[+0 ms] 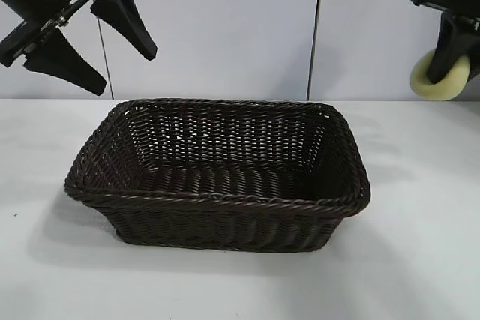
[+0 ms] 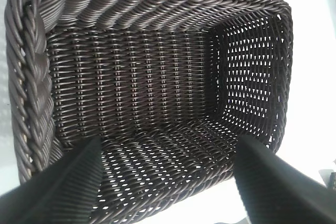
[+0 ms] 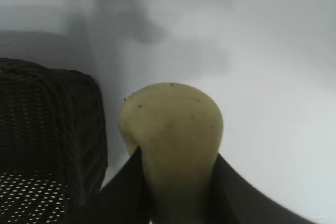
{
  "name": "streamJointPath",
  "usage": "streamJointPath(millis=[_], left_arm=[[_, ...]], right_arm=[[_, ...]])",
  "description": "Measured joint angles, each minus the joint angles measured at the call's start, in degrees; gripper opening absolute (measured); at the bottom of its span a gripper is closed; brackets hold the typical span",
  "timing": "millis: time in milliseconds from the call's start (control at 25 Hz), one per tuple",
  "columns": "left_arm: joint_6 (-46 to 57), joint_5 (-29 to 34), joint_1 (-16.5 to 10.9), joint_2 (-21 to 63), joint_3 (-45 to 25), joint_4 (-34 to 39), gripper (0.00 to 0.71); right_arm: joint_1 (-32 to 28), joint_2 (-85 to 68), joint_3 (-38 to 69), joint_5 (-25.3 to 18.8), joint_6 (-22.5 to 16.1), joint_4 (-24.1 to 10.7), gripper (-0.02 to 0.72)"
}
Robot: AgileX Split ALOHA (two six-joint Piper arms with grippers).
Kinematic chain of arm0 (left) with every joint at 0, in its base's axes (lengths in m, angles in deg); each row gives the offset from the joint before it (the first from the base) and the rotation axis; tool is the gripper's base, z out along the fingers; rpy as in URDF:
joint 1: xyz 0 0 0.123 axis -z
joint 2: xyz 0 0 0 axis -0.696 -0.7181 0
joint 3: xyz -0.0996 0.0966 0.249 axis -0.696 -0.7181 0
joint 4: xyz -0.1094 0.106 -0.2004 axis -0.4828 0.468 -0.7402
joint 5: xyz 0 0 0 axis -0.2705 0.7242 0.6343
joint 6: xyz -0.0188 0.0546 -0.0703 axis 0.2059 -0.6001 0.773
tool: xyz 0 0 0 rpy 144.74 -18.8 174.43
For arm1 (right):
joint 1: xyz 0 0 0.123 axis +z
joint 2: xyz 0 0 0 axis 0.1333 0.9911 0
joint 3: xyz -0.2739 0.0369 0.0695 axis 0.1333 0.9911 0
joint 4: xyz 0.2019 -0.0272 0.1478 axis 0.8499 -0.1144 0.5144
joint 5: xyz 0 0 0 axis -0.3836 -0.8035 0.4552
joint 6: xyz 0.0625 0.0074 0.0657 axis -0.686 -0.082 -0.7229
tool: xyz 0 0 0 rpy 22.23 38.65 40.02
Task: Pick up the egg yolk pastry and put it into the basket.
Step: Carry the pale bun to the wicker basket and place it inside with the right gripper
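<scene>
My right tool [image 1: 450, 54] clamps the small round pale-yellow egg yolk pastry [image 1: 439, 76], held aloft beside the dark brown woven wicker basket [image 1: 217, 200]. My left tool [image 1: 94, 46] hangs spread wide above it.

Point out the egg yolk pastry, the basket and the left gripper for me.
egg yolk pastry [image 1: 437, 79]: exterior view, its pale rounded side beside the right gripper.
basket [image 1: 225, 200]: exterior view, near braided rim.
left gripper [image 1: 122, 56]: exterior view, midway between its open fingertips.
</scene>
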Motion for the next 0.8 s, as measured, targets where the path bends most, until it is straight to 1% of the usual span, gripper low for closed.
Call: streamJointPath(millis=[80, 160, 320, 640, 800], left_arm=[[0.0, 0.0, 0.0, 0.0, 0.0, 0.0, 0.514], [0.0, 0.0, 0.0, 0.0, 0.0, 0.0, 0.514], [0.0, 0.0, 0.0, 0.0, 0.0, 0.0, 0.514], [0.0, 0.0, 0.0, 0.0, 0.0, 0.0, 0.514], [0.0, 0.0, 0.0, 0.0, 0.0, 0.0, 0.514]], right_arm=[[0.4, 0.0, 0.0, -0.3, 0.9, 2.2, 0.2], [1.5, 0.0, 0.0, -0.5, 1.6, 3.2, 0.2], [5.5, 0.0, 0.0, -0.9, 2.0, 3.3, 0.2], [15.7, 0.0, 0.0, -0.7, 2.0, 3.5, 0.2], [20.6, 0.0, 0.0, 0.8, 2.0, 3.5, 0.2]])
